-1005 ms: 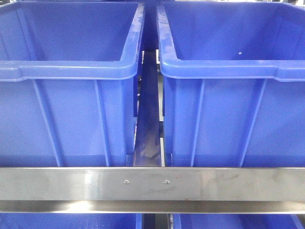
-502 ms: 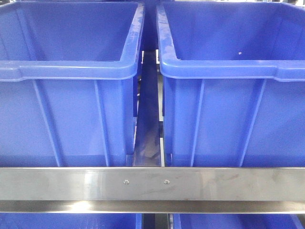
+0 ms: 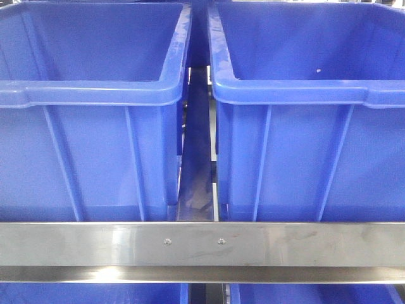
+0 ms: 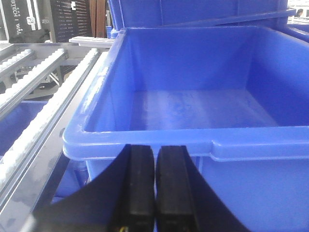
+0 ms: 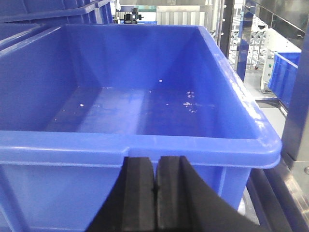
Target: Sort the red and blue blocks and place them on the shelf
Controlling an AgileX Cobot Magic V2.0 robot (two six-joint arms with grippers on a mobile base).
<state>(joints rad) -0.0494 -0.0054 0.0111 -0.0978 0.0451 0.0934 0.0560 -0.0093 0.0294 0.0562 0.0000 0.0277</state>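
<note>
No red or blue blocks show in any view. Two blue bins stand side by side on the shelf, the left bin (image 3: 95,92) and the right bin (image 3: 304,92). In the left wrist view my left gripper (image 4: 155,154) is shut and empty, just in front of the near rim of the left bin (image 4: 145,140), whose inside is bare. In the right wrist view my right gripper (image 5: 155,164) is shut and empty, just in front of the near rim of the right bin (image 5: 145,145), which holds only small white specks.
A steel shelf rail (image 3: 202,250) runs across below the bins, with more blue bins under it. A narrow gap (image 3: 197,158) separates the two bins. Roller conveyor rails (image 4: 34,92) lie to the left of the left bin. A shelf post (image 5: 297,121) stands at the right.
</note>
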